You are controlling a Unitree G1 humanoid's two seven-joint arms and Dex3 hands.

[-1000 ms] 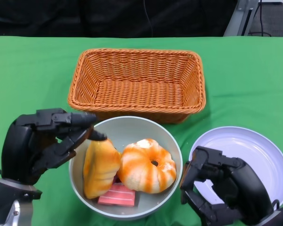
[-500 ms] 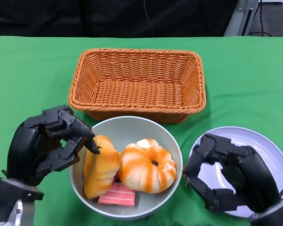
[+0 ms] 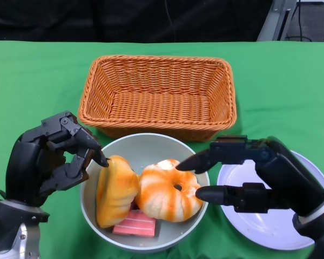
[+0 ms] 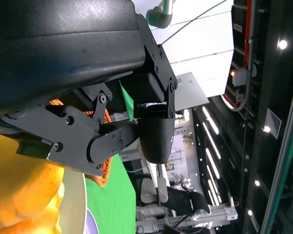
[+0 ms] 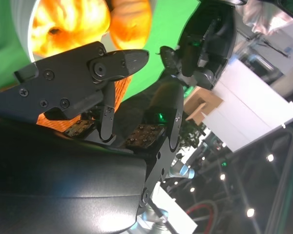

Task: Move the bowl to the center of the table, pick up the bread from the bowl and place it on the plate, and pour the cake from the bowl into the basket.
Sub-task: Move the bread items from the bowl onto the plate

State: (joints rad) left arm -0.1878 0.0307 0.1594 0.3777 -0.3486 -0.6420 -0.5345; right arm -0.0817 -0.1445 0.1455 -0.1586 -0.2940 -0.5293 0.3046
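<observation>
Right robot hand (image 3: 248,175), frame right, fingers spread wide, holds nothing, tips reaching over the grey round bowl (image 3: 147,144) toward the orange-striped ring-shaped bread (image 3: 167,189). Left robot hand (image 3: 51,159), lower left, fingers curled, empty, at the bowl rim beside the yellow-orange loaf (image 3: 116,189). White plate (image 3: 275,226) lower right, woven orange basket (image 3: 157,94) above. Risk: fingers nudge the bowl or squash the soft bread, dropping it short of the plate.
</observation>
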